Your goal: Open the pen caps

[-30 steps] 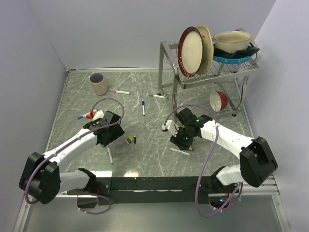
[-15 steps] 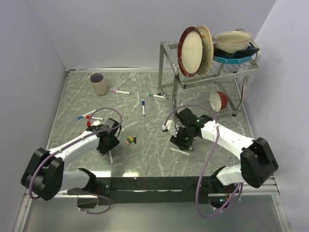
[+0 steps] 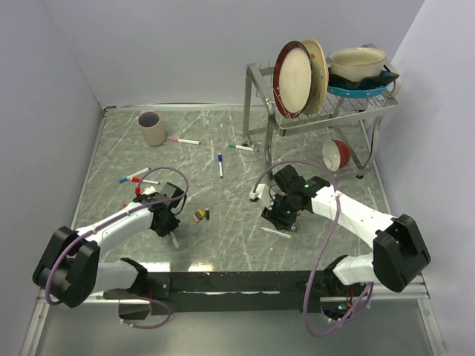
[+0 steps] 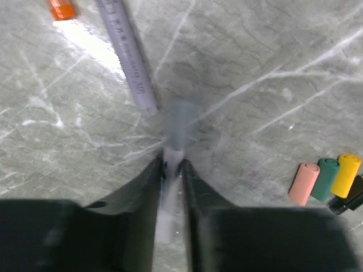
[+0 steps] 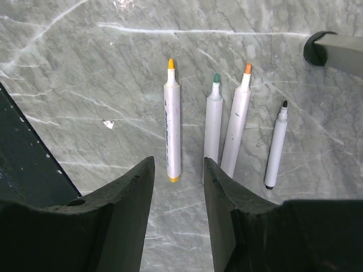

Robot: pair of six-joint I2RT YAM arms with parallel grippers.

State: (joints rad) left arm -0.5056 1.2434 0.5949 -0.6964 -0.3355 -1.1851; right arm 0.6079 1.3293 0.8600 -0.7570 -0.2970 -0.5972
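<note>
In the left wrist view my left gripper (image 4: 172, 164) is shut on a thin white pen (image 4: 169, 192) whose blurred greyish end (image 4: 181, 122) sticks out past the fingertips. From above, the left gripper (image 3: 170, 225) is low over that pen (image 3: 174, 240). Loose pen caps lie to its right: pink (image 4: 303, 183), green (image 4: 324, 178), yellow (image 4: 346, 174) and black (image 4: 353, 197). My right gripper (image 5: 178, 170) is open just short of several uncapped pens: yellow tip (image 5: 172, 122), green tip (image 5: 212, 122), orange tip (image 5: 238, 122), black tip (image 5: 276, 147).
A second white barrel (image 4: 127, 56) and an orange cap (image 4: 61, 8) lie just ahead of the left gripper. Capped pens (image 3: 220, 165) are scattered at mid-table, with a cup (image 3: 152, 128) far left. A dish rack (image 3: 319, 104) and red bowl (image 3: 338, 153) stand at the back right.
My left gripper has come toward the near edge, down onto the lone white pen, and its jaws have shut on it. The right arm has stayed put.
</note>
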